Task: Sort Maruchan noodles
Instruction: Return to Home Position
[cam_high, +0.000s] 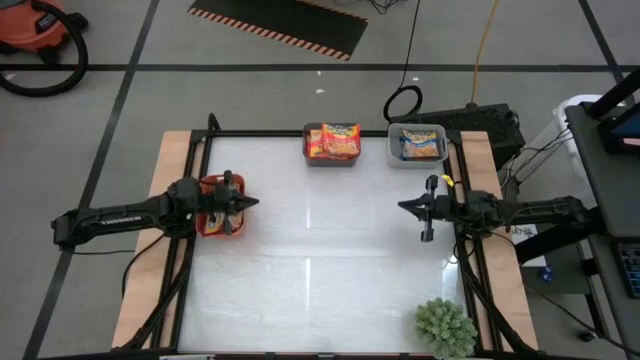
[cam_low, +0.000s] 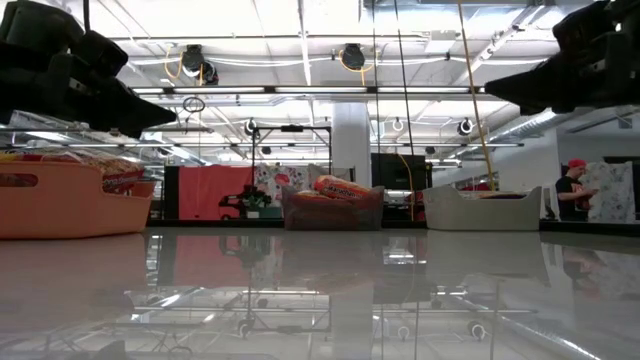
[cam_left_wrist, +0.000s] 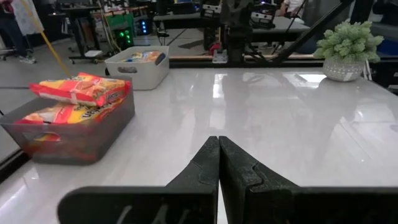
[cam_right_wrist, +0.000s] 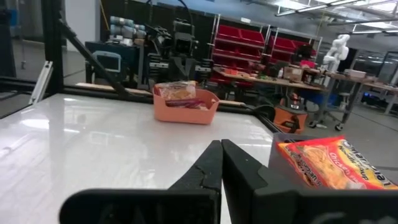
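Table: one white table. Every packet in view lies in a bin, so the sorting looks finished.
Arms: two, drawn back to opposite sides, probably heading for rest.
Left gripper: at the left, raised above the orange bin, clenched on nothing.
Right gripper: at the right edge, raised over bare table, clenched on nothing.
Bins: three, one per trim colour. The orange bin is at the left, the dark bin far centre, the grey bin far right.
Plant: one plant, near right, away from the work.
Maruchan noodles: orange packets are piled in the dark bin, at least two. Blue ones lie in the grey bin, red ones in the orange bin. I cannot tell the exact counts.
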